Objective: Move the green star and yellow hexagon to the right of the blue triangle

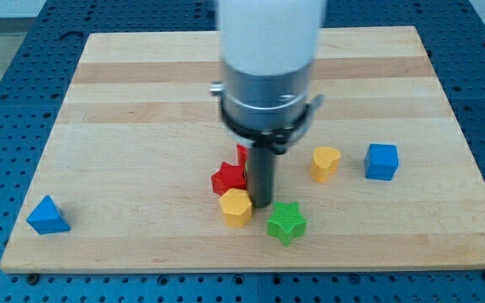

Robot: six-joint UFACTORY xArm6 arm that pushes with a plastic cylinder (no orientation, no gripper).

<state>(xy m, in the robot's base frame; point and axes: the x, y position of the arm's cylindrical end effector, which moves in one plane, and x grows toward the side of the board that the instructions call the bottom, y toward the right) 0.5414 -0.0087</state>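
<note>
The green star (287, 223) lies near the board's bottom edge, just right of centre. The yellow hexagon (236, 207) sits to its left. The blue triangle (48, 215) is far off at the view's bottom left corner of the board. My tip (261, 204) stands between the yellow hexagon and the green star, touching or almost touching the hexagon's right side, with the star just below and to its right.
A red star (228, 178) sits just above the yellow hexagon, and another red block (242, 154) is partly hidden behind the rod. A yellow heart-like block (326, 162) and a blue cube (381, 162) lie to the right. The wooden board (141, 101) ends near the bottom blocks.
</note>
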